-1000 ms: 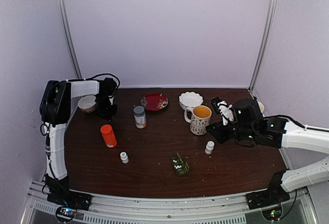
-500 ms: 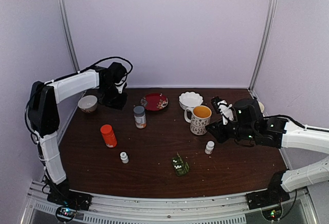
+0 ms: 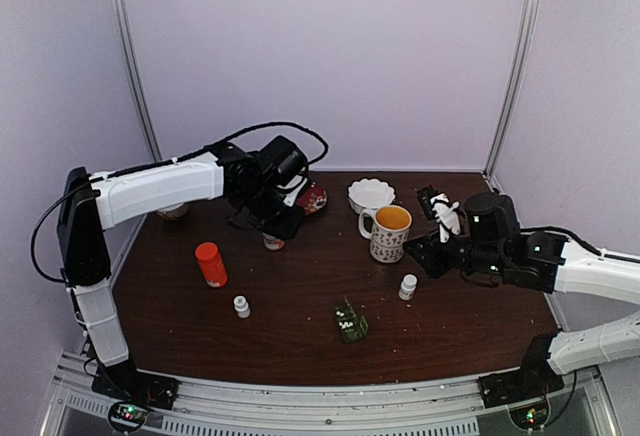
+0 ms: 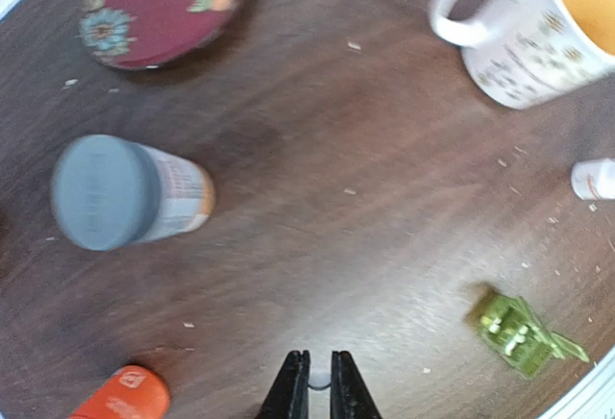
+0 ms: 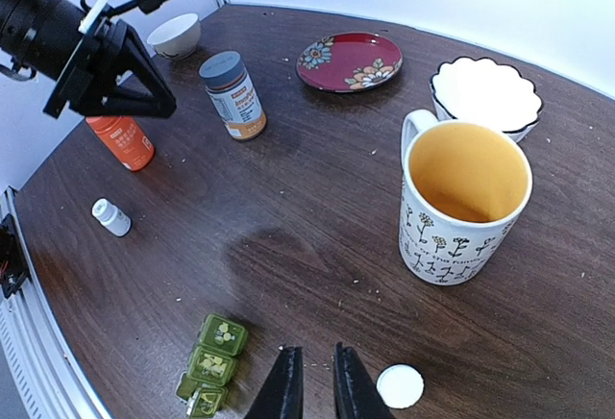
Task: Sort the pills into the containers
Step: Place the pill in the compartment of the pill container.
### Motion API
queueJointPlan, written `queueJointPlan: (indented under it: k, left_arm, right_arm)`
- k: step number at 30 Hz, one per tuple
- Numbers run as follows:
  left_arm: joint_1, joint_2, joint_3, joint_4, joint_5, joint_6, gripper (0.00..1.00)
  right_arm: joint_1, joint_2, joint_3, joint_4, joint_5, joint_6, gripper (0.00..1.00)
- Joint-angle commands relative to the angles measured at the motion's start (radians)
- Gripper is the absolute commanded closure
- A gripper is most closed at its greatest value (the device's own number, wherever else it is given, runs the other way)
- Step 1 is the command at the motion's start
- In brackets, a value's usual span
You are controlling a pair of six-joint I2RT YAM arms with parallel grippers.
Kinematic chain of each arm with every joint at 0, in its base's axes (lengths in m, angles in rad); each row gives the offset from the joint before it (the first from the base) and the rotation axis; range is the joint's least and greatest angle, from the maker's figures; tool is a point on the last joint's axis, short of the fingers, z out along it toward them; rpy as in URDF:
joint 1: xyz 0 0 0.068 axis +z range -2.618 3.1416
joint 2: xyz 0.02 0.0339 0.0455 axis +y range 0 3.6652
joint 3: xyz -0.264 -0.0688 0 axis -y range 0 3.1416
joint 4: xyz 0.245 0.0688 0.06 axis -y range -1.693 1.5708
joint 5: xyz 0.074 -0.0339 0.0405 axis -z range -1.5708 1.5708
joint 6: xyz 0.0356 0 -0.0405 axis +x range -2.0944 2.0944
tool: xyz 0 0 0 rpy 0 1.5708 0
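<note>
The dark-green pill box (image 3: 350,323) lies at the table's front middle. It also shows in the left wrist view (image 4: 519,332) and in the right wrist view (image 5: 211,361), with pale marks on its lids. My left gripper (image 3: 288,226) hangs high over the table beside the grey-capped bottle (image 3: 271,241). In its wrist view the left gripper (image 4: 319,381) is shut on a tiny white pill (image 4: 319,380). My right gripper (image 3: 414,260) is low, right of the box and by a small white bottle (image 3: 408,286). Its jaws (image 5: 315,354) are nearly together with nothing between them.
Patterned mug (image 3: 388,231), white scalloped bowl (image 3: 371,194), red plate (image 3: 312,196), orange bottle (image 3: 210,263), a second small white bottle (image 3: 241,306) and a small bowl (image 3: 168,212) at far left stand around. Tiny white specks dot the dark wood.
My left arm has swung from the small bowl at the far left to the right, and now hangs beside the grey-capped bottle. My right arm has barely shifted.
</note>
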Motion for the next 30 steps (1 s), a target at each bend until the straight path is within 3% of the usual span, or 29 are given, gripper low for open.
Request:
queueJointPlan:
  k: [1, 15, 30]
  left_arm:
    - [-0.075, 0.002, -0.043, 0.099, 0.037, -0.047, 0.91]
    - [-0.256, 0.069, -0.147, 0.199, 0.101, -0.102, 0.91]
    - [-0.318, 0.1, -0.209, 0.301, 0.211, -0.185, 0.91]
  right_arm:
    - [-0.006, -0.036, -0.024, 0.015, 0.01, -0.013, 0.86]
    - [-0.006, -0.093, -0.06, 0.007, 0.014, -0.01, 0.87]
    - [-0.006, -0.114, -0.067, 0.005, 0.018, -0.01, 0.87]
